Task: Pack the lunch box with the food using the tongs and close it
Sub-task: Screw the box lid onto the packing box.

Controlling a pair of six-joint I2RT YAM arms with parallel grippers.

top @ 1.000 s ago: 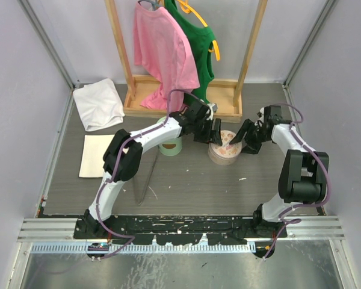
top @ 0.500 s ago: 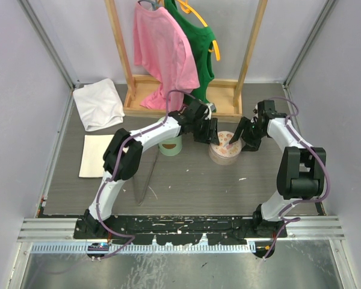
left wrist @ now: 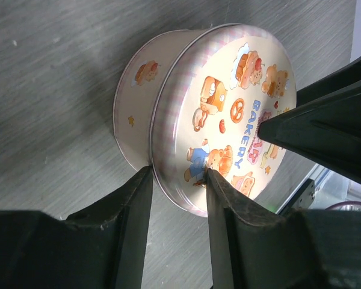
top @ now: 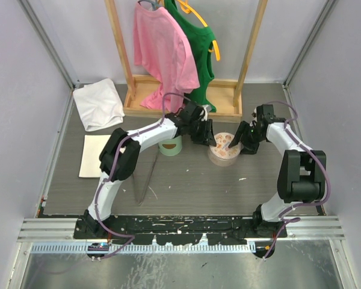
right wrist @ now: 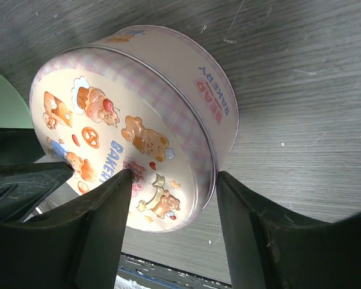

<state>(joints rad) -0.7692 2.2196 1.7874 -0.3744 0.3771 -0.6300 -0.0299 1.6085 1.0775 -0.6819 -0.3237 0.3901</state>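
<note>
- Grey wood-grain worktop point(top: 186, 186) is sitting boxed in by pale walls.
- White cloth point(top: 98, 105) is lying bunched at the far-left corner.
- Cream sheet point(top: 96, 155) is lying flat by the left edge, nearer than the cloth.
- Tongs point(top: 145, 180) are lying on the bare worktop left of centre, toward the near edge, well apart from both grippers.
- Pale green cup point(top: 170, 146) is sitting near centre, just left of the lunch box.
- Wooden rack point(top: 222, 109) is standing along the far edge, with a pink shirt point(top: 162, 54) and a green shirt point(top: 198, 48) hanging from it.
- Left gripper point(left wrist: 179, 173) is pinching the left rim of the lid point(left wrist: 228, 102), one finger on the printed top, the other at the seam with the base.
- Lunch box point(top: 224, 152) is sitting right of centre with its bear-bakery lid on.
- Right gripper point(right wrist: 174, 174) is straddling the lid's right edge, jaws fairly wide. Cannot tell whether they are pressing it.
</note>
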